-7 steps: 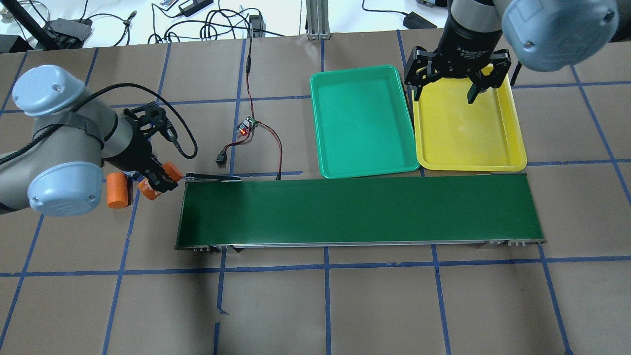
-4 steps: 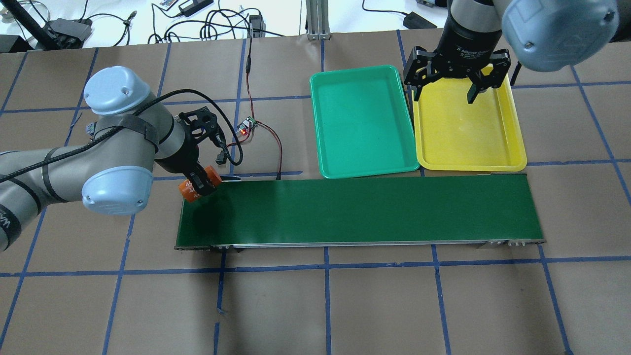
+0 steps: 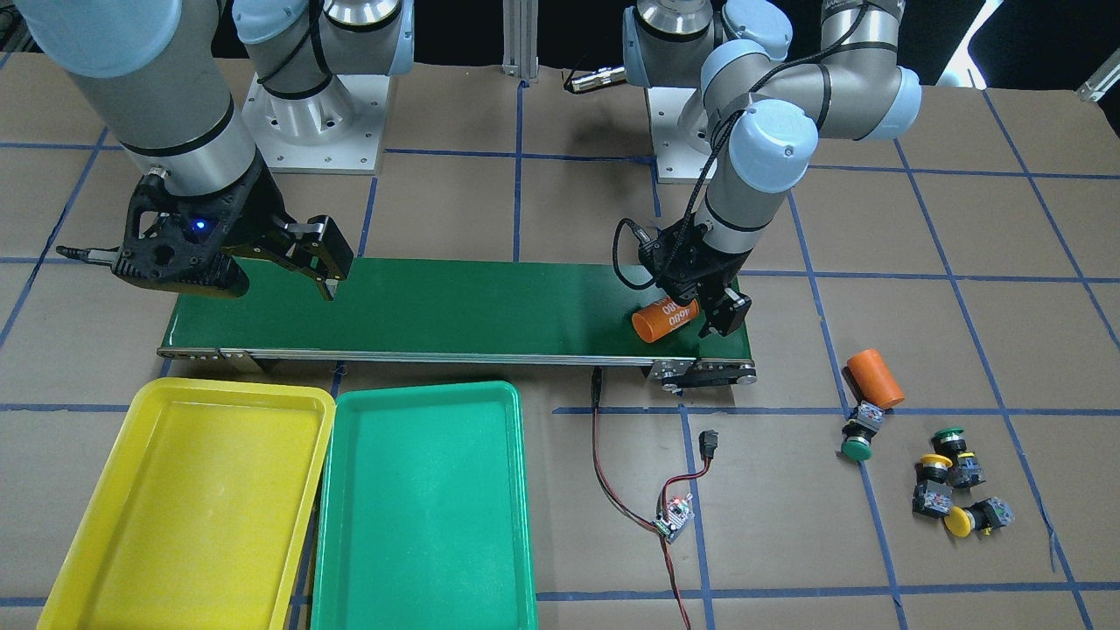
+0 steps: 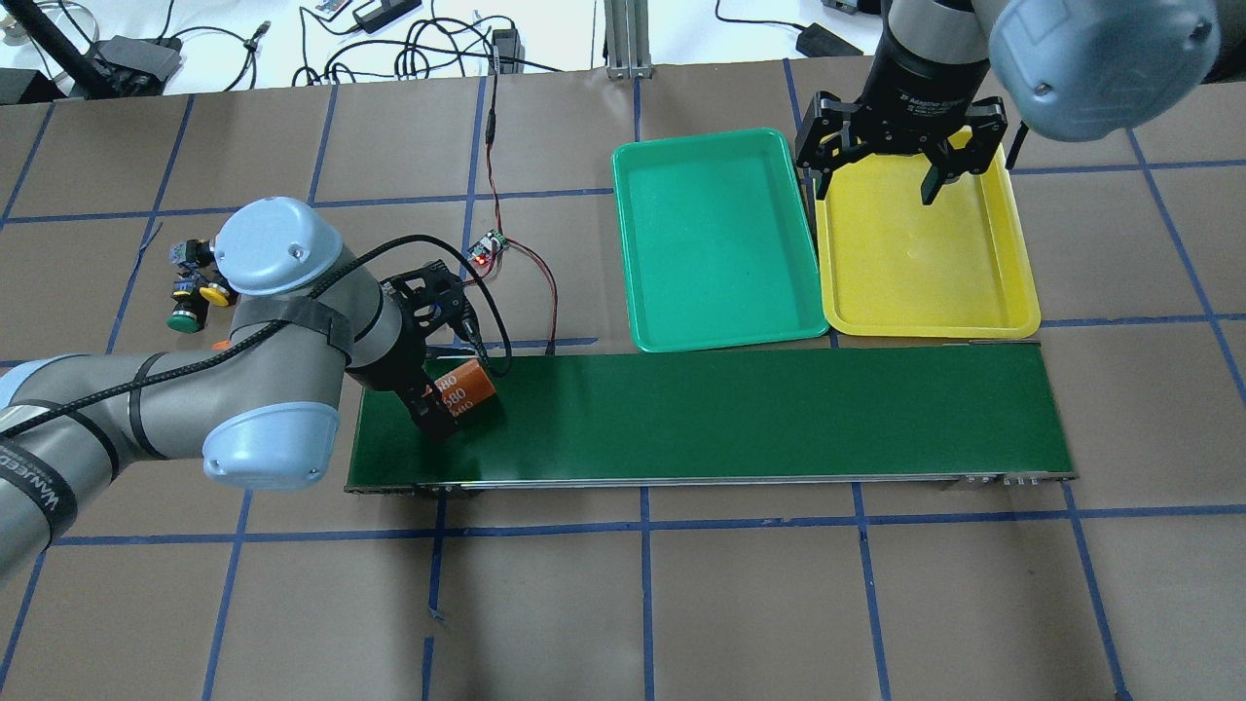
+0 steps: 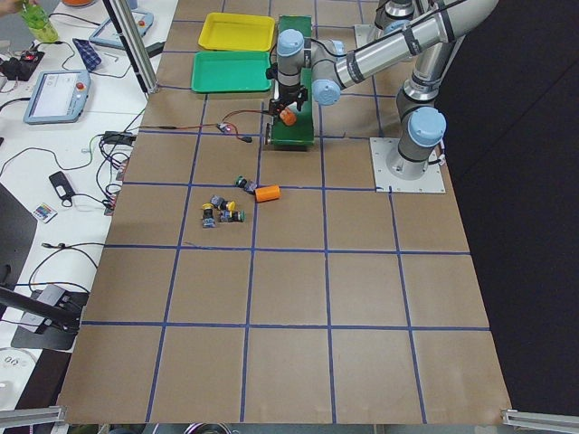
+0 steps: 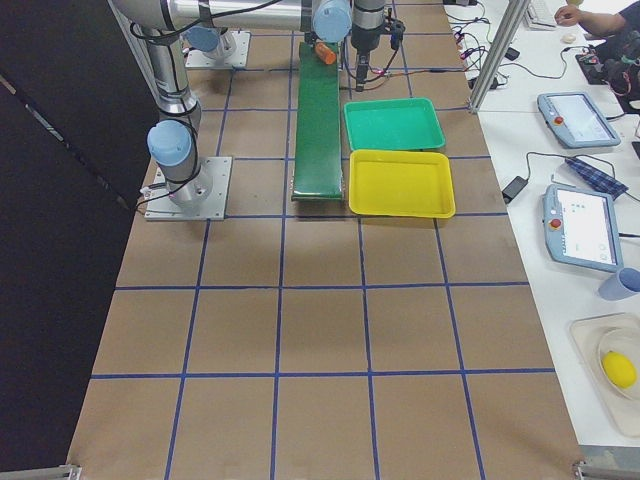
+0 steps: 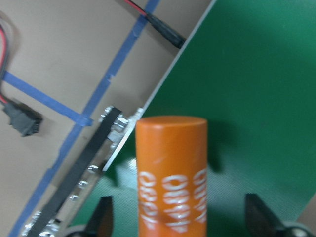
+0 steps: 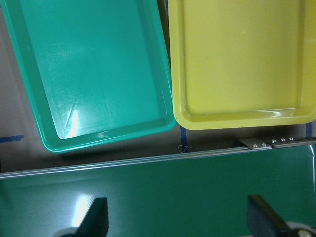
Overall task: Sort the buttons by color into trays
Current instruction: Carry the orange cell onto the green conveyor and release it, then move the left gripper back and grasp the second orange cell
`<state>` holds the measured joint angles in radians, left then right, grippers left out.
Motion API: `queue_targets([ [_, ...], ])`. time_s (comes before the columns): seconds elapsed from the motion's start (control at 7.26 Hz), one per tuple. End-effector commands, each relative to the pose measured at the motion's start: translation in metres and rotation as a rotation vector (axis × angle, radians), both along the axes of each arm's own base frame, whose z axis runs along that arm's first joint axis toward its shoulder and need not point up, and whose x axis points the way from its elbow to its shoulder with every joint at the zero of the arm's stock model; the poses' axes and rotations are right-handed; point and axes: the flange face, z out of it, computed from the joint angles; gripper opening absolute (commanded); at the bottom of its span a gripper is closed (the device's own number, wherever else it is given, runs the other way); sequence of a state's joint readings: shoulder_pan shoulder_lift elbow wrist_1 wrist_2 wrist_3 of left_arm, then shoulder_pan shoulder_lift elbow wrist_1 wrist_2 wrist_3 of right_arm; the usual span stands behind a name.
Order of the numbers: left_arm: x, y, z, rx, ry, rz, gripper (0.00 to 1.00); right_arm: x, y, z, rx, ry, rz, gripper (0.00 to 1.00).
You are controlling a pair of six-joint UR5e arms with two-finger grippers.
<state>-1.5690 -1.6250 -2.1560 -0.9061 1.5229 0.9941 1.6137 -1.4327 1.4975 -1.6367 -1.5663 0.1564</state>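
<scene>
Left gripper (image 7: 180, 219) was released, fingers (image 7: 102, 217) clear of the orange cylinder (image 7: 171, 168) lying between them on the conveyor belt (image 3: 481, 306); right gripper (image 4: 876, 177) likewise spread. Buttons (image 3: 934, 462) lay on the table (image 3: 1006, 350), well apart from green tray (image 3: 420, 507) and yellow tray (image 3: 192, 507). Judged light, rigid, slick-capped: grasp the switch body.

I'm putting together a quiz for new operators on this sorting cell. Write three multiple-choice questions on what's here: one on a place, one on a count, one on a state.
1. Where does the orange cylinder with white digits lie? A in a cardboard box; B on the conveyor belt; C in a drawer.
2. How many yellow-capped buttons are on the table? A one; B two; C four.
3. How is the right gripper? A shut on a button; B shut on a cable; C open and empty.

Answers: B, it lies on the green belt near one end; B, two yellow caps show in the front-facing view; C, its fingers are spread with nothing between them.
</scene>
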Motion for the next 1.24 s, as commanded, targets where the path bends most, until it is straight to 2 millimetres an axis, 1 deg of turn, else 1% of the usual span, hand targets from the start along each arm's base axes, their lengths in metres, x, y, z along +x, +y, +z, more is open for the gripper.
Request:
queue_targets([
  [0.0,0.012,-0.013,0.027,-0.050,-0.015,0.020,1.00,0.000,0.000,0.000,0.000,0.000,0.000,1.00],
  [0.14,0.033,-0.020,0.052,0.040,-0.014,0.075,1.00,0.000,0.000,-0.001,0.001,0.001,0.000,1.00],
  [0.28,0.068,-0.024,0.074,0.114,-0.004,0.146,1.00,0.000,0.000,-0.001,0.001,0.002,0.000,1.00],
  [0.41,0.117,-0.034,0.083,0.139,0.015,0.244,1.00,0.000,0.000,0.000,0.000,0.000,0.000,1.00],
  [0.55,0.175,-0.038,0.065,0.169,0.026,0.375,1.00,0.000,0.000,0.000,0.000,0.001,0.002,1.00],
  [0.83,0.266,-0.053,0.035,0.169,0.029,0.609,1.00,0.000,-0.001,-0.002,0.003,0.002,0.002,1.00],
  [0.96,0.285,-0.064,0.009,0.157,0.020,0.722,1.00,0.000,0.000,-0.001,0.001,0.002,0.002,1.00],
  [1.1,0.288,-0.070,-0.021,0.193,0.020,0.867,1.00,0.000,0.000,-0.001,0.001,0.002,0.002,1.00],
])
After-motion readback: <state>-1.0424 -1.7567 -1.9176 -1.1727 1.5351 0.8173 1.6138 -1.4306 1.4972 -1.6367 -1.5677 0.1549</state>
